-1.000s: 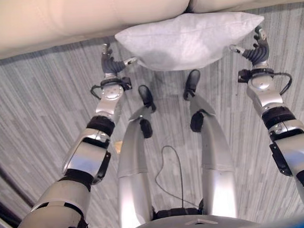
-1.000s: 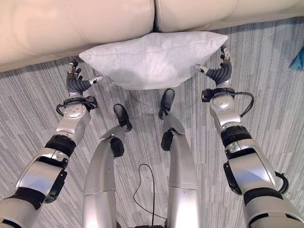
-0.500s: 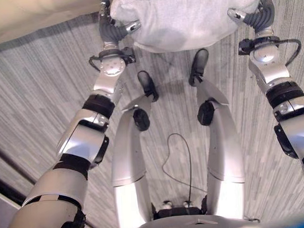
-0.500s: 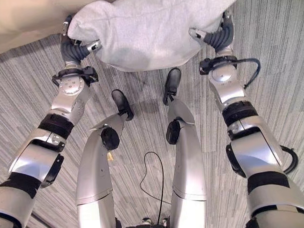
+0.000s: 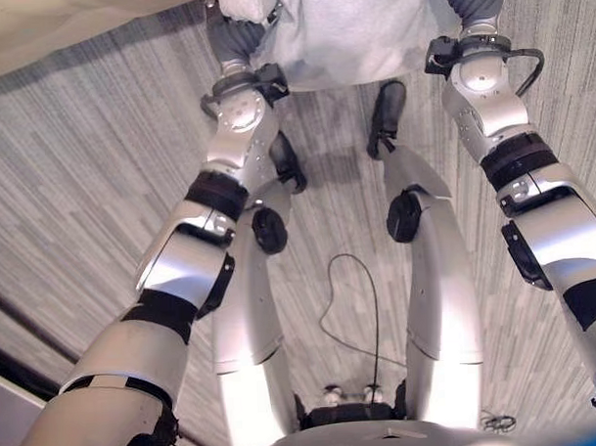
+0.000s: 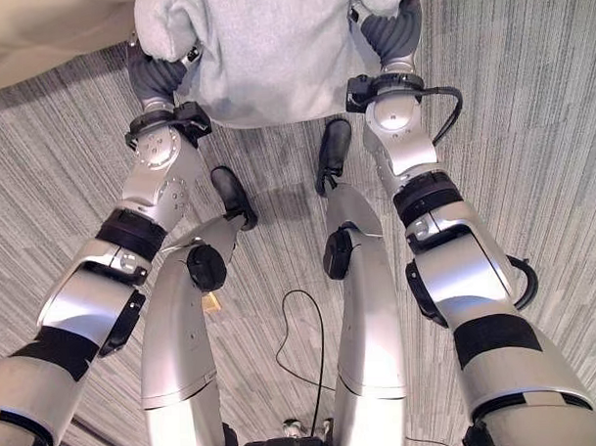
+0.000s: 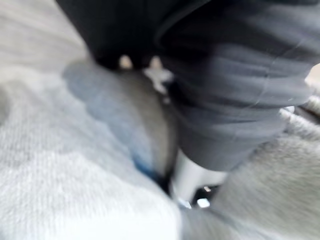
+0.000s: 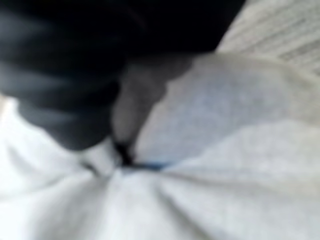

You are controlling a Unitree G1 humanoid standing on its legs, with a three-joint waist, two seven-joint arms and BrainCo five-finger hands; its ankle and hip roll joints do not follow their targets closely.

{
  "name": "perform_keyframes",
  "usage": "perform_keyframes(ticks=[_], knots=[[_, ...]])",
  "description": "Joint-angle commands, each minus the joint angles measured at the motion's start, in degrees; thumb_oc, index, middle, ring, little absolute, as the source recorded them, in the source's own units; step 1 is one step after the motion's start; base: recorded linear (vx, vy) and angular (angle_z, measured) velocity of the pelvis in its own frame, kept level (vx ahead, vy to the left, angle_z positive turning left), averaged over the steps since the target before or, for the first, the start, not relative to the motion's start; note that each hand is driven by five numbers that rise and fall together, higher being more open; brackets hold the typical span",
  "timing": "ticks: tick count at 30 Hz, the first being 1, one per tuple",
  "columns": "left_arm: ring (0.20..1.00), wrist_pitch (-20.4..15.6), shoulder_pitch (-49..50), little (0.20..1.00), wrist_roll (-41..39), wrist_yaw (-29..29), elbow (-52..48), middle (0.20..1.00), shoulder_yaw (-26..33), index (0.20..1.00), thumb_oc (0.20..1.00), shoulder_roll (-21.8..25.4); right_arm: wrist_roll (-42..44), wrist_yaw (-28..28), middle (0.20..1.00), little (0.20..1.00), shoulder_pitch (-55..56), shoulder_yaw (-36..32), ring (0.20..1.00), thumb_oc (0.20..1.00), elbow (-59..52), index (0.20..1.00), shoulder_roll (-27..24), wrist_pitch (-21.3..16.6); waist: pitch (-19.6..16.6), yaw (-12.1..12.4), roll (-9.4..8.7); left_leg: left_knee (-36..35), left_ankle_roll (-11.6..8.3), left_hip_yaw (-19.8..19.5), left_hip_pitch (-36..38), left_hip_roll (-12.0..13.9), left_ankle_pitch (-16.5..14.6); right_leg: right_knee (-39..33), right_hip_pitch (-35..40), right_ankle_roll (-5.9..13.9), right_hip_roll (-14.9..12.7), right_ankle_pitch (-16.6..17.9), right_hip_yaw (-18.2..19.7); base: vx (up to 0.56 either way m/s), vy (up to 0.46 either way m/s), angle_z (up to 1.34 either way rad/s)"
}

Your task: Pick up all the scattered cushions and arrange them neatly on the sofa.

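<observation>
A light grey cushion (image 6: 273, 57) hangs above the striped floor, just in front of the cream sofa (image 6: 37, 36). It is squeezed between my two hands. My left hand (image 6: 154, 79) grips its left end, where a corner of cloth folds over the hand. At the right end sits my right hand (image 6: 391, 34). In the left wrist view the left hand (image 7: 225, 100) is sunk into bunched cushion (image 7: 60, 190) cloth. The right hand (image 8: 65, 75) pinches a gathered fold of the cushion (image 8: 225, 165) in the right wrist view.
Grey striped carpet (image 6: 530, 127) spreads on both sides. The sofa's front edge (image 5: 66, 30) runs across the upper left corner.
Both hands have come down and drawn closer together, bunching the cushion narrower. The camera has tilted, so less of the sofa shows.
</observation>
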Motion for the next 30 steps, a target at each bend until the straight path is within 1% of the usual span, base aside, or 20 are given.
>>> perform_keyframes(ticks=[1,2,3,6,7,9,10,11,12,14,16,20,21,22,23,25,26,28,29,30], knots=[[0.200,-5.12,2.05,0.200,3.34,-2.48,-7.71,0.200,-1.76,0.200,0.200,-5.60,-4.09,5.37,0.200,0.200,2.19,4.26,0.200,0.200,-8.99,0.200,7.09,-6.81,-7.17,0.13,3.53,-11.64,-3.81,-6.99,0.89,-0.80,9.38,5.30,2.78,7.87,1.16,-7.18,1.00,-0.03,-0.020,0.02],[0.200,-4.94,3.68,0.200,3.63,-2.92,-8.96,0.200,-1.76,0.200,0.200,-5.65,-4.38,5.70,0.200,0.200,4.21,3.72,0.200,0.200,-10.44,0.200,6.82,-6.90,-7.63,0.03,3.52,-12.93,-3.85,-6.98,2.51,-0.87,9.71,4.45,4.42,7.91,1.10,-7.11,0.62,-0.03,-0.047,0.03],[0.200,-4.58,7.78,0.200,4.82,-3.84,-11.42,0.200,-1.60,0.200,0.200,-5.66,-5.02,6.12,0.200,0.200,9.26,2.06,0.200,0.200,-13.68,0.200,5.98,-7.43,-8.86,-0.10,3.57,-16.32,-4.35,-6.64,7.28,-1.00,10.06,1.86,9.21,7.91,1.22,-7.19,-0.07,-0.03,-0.041,0.06],[0.200,-4.41,11.41,0.200,5.21,-4.81,-13.19,0.200,-1.26,0.200,0.200,-5.96,-5.03,6.56,0.200,0.200,13.27,0.63,0.200,0.200,-16.07,0.200,6.15,-7.71,-9.25,-0.10,3.52,-19.21,-4.79,-6.74,11.88,-1.17,10.49,-0.64,14.08,7.92,1.12,-7.07,-0.56,0.00,-0.040,0.09],[0.200,-4.38,14.49,0.200,4.56,-6.03,-14.10,0.200,-1.05,0.200,0.200,-6.44,-5.96,7.00,0.200,0.200,16.65,0.21,0.200,0.200,-17.40,0.200,6.28,-7.50,-10.03,0.08,3.15,-21.81,-5.25,-7.07,16.03,-1.27,10.98,-3.10,18.36,8.02,0.98,-6.87,-1.16,-0.01,-0.057,0.11],[0.200,-4.21,16.53,0.200,3.99,-6.90,-14.91,0.200,-1.10,0.200,0.200,-6.85,-6.52,7.27,0.200,0.200,18.67,0.06,0.200,0.200,-18.68,0.200,6.19,-7.36,-10.24,0.10,3.00,-23.68,-5.46,-7.28,18.79,-1.47,11.35,-4.83,21.18,8.03,1.05,-6.69,-1.55,-0.02,-0.050,0.12],[0.200,-4.28,20.02,0.200,2.32,-8.77,-16.43,0.200,-1.27,0.200,0.200,-7.50,-7.30,7.81,0.200,0.200,22.61,-0.25,0.200,0.200,-20.59,0.200,6.17,-7.18,-11.38,0.34,2.56,-26.68,-5.97,-7.39,23.52,-1.72,12.17,-7.72,25.89,8.11,0.89,-6.48,-2.28,-0.01,-0.043,0.10],[0.200,-4.27,20.31,0.200,2.30,-8.81,-16.55,0.200,-1.35,0.200,0.200,-7.50,-7.35,7.80,0.200,0.200,22.94,-0.29,0.200,0.200,-20.78,0.200,6.19,-7.12,-11.27,0.35,2.55,-27.03,-6.00,-7.39,24.06,-1.75,12.30,-8.00,26.41,8.12,0.92,-6.41,-2.34,0.02,-0.071,0.12],[0.200,-3.84,23.99,0.200,2.03,-9.79,-17.17,0.200,-1.56,0.200,0.200,-7.56,-6.83,8.50,0.200,0.200,27.05,-1.26,0.200,0.200,-22.08,0.200,6.78,-7.06,-12.32,0.74,2.31,-30.09,-6.38,-7.55,29.34,-2.10,12.97,-10.79,31.45,8.14,0.73,-6.45,-3.09,0.03,-0.040,0.11],[0.200,-3.72,25.65,0.200,1.76,-10.18,-17.47,0.200,-1.81,0.200,0.200,-7.89,-6.72,8.77,0.200,0.200,29.09,-1.48,0.200,0.200,-22.75,0.200,7.28,-7.11,-12.77,0.82,2.07,-31.51,-6.74,-7.46,32.10,-2.18,13.39,-12.36,34.30,8.12,0.84,-6.37,-3.56,0.03,-0.036,0.11],[0.200,-3.28,30.77,0.200,1.18,-12.17,-17.84,0.200,-2.16,0.200,0.200,-8.76,-9.47,9.74,0.200,0.200,34.34,-0.64,0.200,0.200,-24.53,0.200,7.38,-6.36,-14.25,1.05,1.27,-35.14,-7.52,-7.08,41.49,-2.25,14.01,-16.87,43.65,7.95,1.41,-6.29,-5.00,0.07,-0.047,0.14],[0.200,-2.67,34.70,0.200,1.11,-13.43,-17.80,0.200,-3.45,0.200,0.200,-9.44,-10.04,10.34,0.200,0.200,39.57,0.23,0.200,0.200,-25.51,0.200,8.98,-5.98,-14.87,0.77,0.54,-37.10,-8.32,-6.08,50.94,-2.03,14.00,-21.29,54.24,7.73,2.19,-6.32,-6.51,0.07,-0.028,0.08],[0.200,-2.27,36.86,0.200,2.03,-14.24,-18.17,0.200,-3.97,0.200,0.200,-9.13,-11.75,11.11,0.200,0.200,42.11,1.18,0.200,0.200,-26.13,0.200,9.23,-5.26,-15.21,0.74,0.04,-37.67,-8.20,-5.33,55.56,-2.09,15.19,-24.60,60.13,7.12,2.79,-4.76,-7.50,0.12,-0.017,0.16],[0.200,-2.25,36.97,0.200,2.02,-14.23,-18.17,0.200,-3.99,0.200,0.200,-9.15,-11.75,11.11,0.200,0.200,42.22,1.21,0.200,0.200,-26.13,0.200,9.24,-5.23,-15.20,0.77,0.10,-37.54,-8.77,-5.72,56.44,-2.05,13.80,-24.21,60.86,7.64,2.91,-6.12,-7.11,0.05,-0.015,0.12],[0.200,-2.01,37.96,0.200,3.09,-14.61,-18.92,0.200,-4.64,0.200,0.200,-8.65,-12.20,11.53,0.200,0.200,43.84,1.32,0.200,0.200,-26.91,0.200,9.13,-5.12,-15.33,0.55,-0.14,-37.79,-8.41,-5.01,58.15,-2.15,15.08,-26.03,63.32,7.02,3.27,-4.63,-7.59,0.11,-0.017,0.02],[0.200,-1.63,40.61,0.200,4.44,-15.67,-20.37,0.200,-5.30,0.200,0.200,-8.59,-13.60,12.29,0.200,0.200,47.41,1.31,0.200,0.200,-28.02,0.200,9.02,-4.62,-16.78,0.02,-1.07,-36.53,-9.56,-3.24,63.47,-2.13,14.54,-29.67,71.31,7.02,4.23,-4.90,-8.46,0.11,-0.010,0.07],[0.200,-1.62,40.64,0.200,4.44,-15.67,-20.39,0.200,-5.30,0.200,0.200,-8.58,-13.61,12.29,0.200,0.200,47.44,1.31,0.200,0.200,-28.04,0.200,9.03,-4.61,-16.67,0.03,-1.07,-36.55,-9.57,-3.24,63.63,-2.11,14.53,-29.74,71.49,7.02,4.26,-4.87,-8.46,0.10,0.001,0.09],[0.200,-1.42,42.13,0.200,4.46,-16.24,-20.83,0.200,-5.63,0.200,0.200,-8.47,-14.31,12.72,0.200,0.200,49.44,1.08,0.200,0.200,-28.72,0.200,9.05,-4.26,-17.84,0.10,-1.53,-36.47,-10.22,-2.90,66.79,-2.04,14.87,-32.73,76.28,7.20,4.72,-4.88,-9.21,0.14,0.007,0.05],[0.200,-1.13,42.76,0.200,4.56,-16.64,-21.28,0.200,-6.01,0.200,0.200,-8.26,-13.90,13.05,0.200,0.200,50.75,0.79,0.200,0.200,-28.82,0.200,9.20,-4.27,-18.69,0.05,-1.62,-38.00,-10.40,-2.57,68.65,-2.11,15.46,-34.03,78.19,7.44,4.96,-4.76,-9.48,0.25,0.050,0.06],[0.200,-0.77,44.28,0.200,5.15,-16.99,-21.60,0.200,-6.41,0.200,0.200,-8.18,-13.58,13.34,0.200,0.200,52.85,0.00,0.200,0.200,-29.39,0.200,9.27,-4.14,-20.45,-0.20,-1.55,-42.87,-10.50,-1.04,71.42,-2.49,16.53,-36.25,80.82,7.94,5.63,-4.09,-10.08,0.18,0.049,0.12]])
